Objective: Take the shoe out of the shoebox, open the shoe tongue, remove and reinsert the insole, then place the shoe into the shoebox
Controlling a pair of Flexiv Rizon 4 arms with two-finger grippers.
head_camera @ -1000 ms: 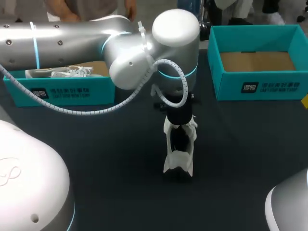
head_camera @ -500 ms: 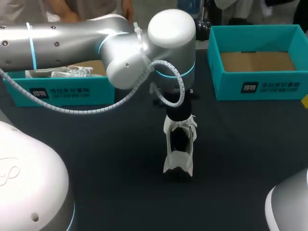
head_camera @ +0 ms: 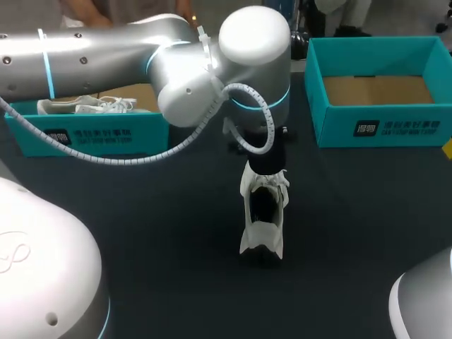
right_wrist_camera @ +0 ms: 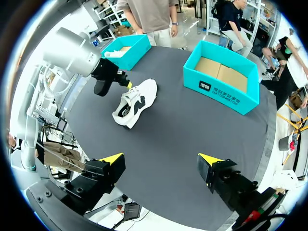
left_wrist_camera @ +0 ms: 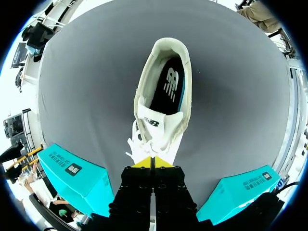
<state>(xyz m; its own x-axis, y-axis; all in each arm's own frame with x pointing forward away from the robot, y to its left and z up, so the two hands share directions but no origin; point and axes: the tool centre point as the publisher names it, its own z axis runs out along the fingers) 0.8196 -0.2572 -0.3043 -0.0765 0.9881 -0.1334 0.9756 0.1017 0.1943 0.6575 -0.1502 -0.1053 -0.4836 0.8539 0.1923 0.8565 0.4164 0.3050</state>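
1. The left hand (left_wrist_camera: 153, 161) hangs over the lace end of the shoe (left_wrist_camera: 163, 101), tips pressed together. I can't tell if they pinch anything.
2. If they missed the tongue (left_wrist_camera: 155, 123), I'd expect a pull to come away empty. If they caught a lace, the shoe could drag or tip.
3. Nothing steadies it: the right hand (right_wrist_camera: 161, 161) is far off, fingers wide apart and holding nothing.
4. The shoe stands on its sole on the counter (head_camera: 141, 212), well apart from the empty box (head_camera: 378, 127). It is white and soft-sided, and its dark insole (left_wrist_camera: 169, 89) shows.
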